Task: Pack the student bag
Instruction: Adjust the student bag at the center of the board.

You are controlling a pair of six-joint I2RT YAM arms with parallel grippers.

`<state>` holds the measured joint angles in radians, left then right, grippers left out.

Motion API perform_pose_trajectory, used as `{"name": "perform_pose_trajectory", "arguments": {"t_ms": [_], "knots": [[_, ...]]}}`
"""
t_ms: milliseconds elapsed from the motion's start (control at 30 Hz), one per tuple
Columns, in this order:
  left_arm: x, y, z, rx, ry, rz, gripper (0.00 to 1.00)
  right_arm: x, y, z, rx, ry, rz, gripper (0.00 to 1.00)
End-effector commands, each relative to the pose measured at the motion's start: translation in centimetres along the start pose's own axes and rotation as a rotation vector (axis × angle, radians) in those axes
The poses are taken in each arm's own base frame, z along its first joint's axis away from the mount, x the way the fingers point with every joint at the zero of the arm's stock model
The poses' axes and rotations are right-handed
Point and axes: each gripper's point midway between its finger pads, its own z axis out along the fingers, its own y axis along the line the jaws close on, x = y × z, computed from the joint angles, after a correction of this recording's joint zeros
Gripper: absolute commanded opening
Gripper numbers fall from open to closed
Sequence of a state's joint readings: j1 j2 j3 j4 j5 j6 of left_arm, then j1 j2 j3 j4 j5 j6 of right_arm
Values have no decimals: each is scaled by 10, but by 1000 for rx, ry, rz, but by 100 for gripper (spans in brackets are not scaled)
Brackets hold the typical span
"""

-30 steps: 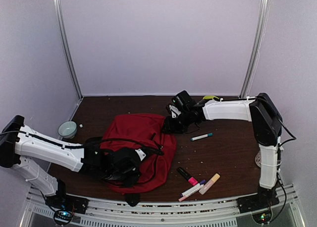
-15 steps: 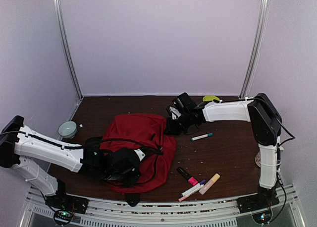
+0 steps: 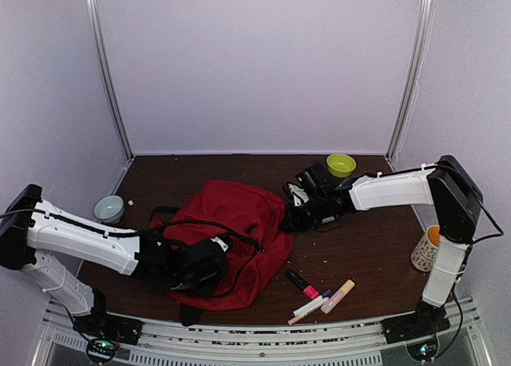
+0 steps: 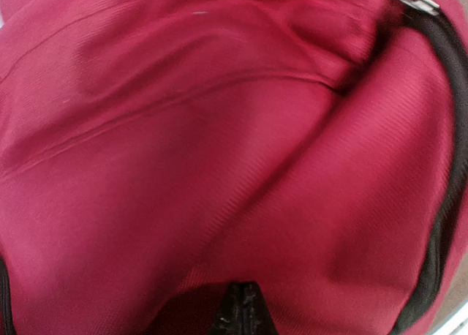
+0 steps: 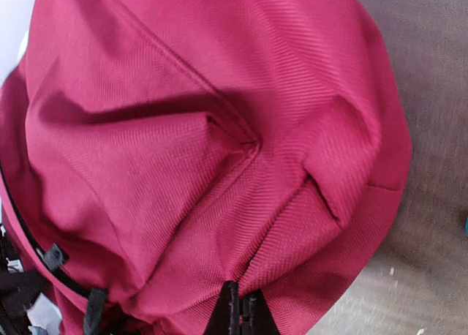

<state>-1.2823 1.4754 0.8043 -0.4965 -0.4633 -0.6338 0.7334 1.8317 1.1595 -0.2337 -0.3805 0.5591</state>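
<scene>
The dark-red student bag [image 3: 239,222] lies on the brown table [image 3: 375,246], spread between my two grippers, with black straps across it. My left gripper [image 3: 209,264] is shut on the bag's fabric at its near edge; in the left wrist view [image 4: 240,309] the closed jaws pinch red cloth [image 4: 219,130]. My right gripper [image 3: 289,216] is shut on the bag's far right edge; in the right wrist view [image 5: 240,313] its closed jaws pinch a fold of the bag [image 5: 183,145]. Several markers [image 3: 315,294] lie on the table right of the bag.
A yellow-green bowl [image 3: 341,164] sits at the back right. A pale bowl [image 3: 108,208] sits at the left edge. A patterned cup [image 3: 426,248] stands at the right near my right arm's base. Walls enclose three sides.
My right gripper has pulled the bag's edge to the right and nearer, stretching the bag out. The teal-tipped marker no longer shows in the top view. The cup and yellow-green bowl have come into view.
</scene>
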Motion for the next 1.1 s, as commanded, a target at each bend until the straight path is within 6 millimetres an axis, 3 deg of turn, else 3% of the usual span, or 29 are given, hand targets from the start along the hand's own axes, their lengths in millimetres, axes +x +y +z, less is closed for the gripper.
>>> {"name": "perform_pose_trajectory", "arguments": {"t_ms": [0, 500, 633, 800, 1067], "knots": [[25, 50, 11, -209, 124, -41, 0, 22, 10, -10, -39, 13, 10, 0], [22, 114, 7, -354, 141, -256, 0, 88, 77, -21, -166, 53, -17, 0], [13, 117, 5, -360, 124, -248, 4, 98, 93, -24, -196, 62, -27, 0], [2, 107, 3, -290, 101, -210, 7, 105, 93, -25, -198, 67, -38, 0], [-9, 102, -19, -184, 24, -209, 27, 105, 93, -22, -196, 70, -62, 0]]}}
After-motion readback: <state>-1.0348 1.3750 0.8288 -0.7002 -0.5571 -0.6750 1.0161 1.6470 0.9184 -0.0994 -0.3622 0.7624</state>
